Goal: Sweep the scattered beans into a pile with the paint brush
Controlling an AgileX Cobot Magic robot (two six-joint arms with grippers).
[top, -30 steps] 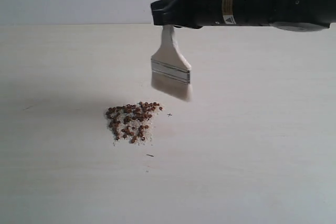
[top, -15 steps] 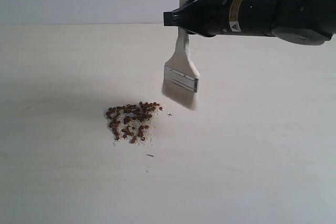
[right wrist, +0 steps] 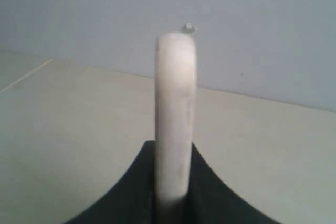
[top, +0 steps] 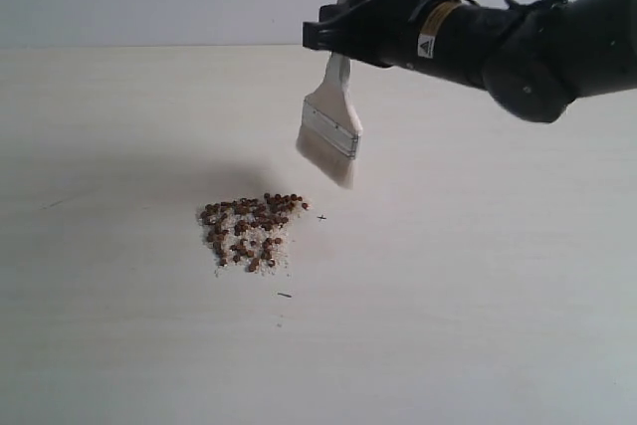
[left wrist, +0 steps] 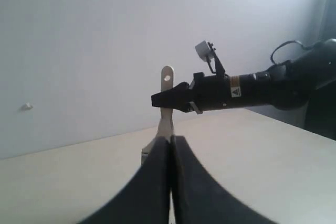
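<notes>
My right gripper (top: 333, 37) pinches the paint brush (top: 330, 131) by its handle, bristles hanging clear of the table (top: 478, 296) at about one o'clock from the beans (top: 249, 233). They sit in one loose, spread-out patch, with only tiny specks (top: 285, 295) loose at three and five o'clock, so I judge the sweeping not nearly done. My left gripper (left wrist: 169, 182) is pressed together, holding nothing, and there's open table all round the patch with no edge close.
</notes>
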